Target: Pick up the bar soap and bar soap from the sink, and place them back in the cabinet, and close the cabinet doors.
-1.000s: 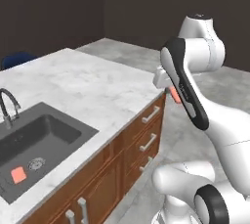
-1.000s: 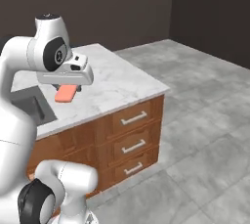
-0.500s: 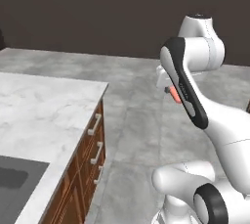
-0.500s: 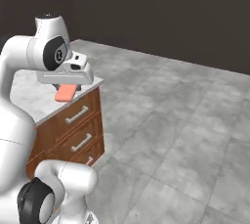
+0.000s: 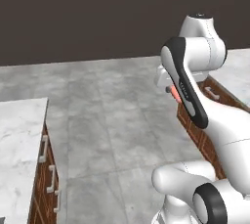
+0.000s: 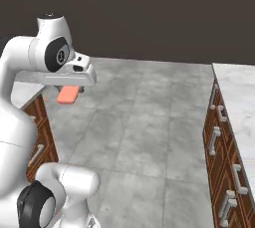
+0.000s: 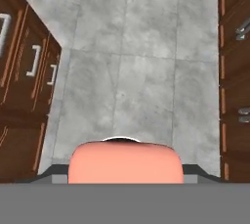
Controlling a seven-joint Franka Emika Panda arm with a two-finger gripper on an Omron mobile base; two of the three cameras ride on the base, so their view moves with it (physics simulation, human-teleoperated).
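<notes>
Grey tiled floor (image 6: 144,122) spreads wide between two runs of wooden drawers (image 6: 221,152), with a dark wall (image 5: 88,17) closing off the back. On the left base view a white marble counter (image 5: 19,140) tops the drawers there, and another marble top (image 6: 239,92) caps the run at the right of the right base view. Up in the air over the aisle hangs the gripper (image 6: 69,91), jaws pinched tight on a bar soap (image 6: 68,94), the pink bar held flat and level, well clear of the floor. From the hand view, that soap (image 7: 125,162) sits right between the tips, drawers on both sides, open floor straight ahead.
</notes>
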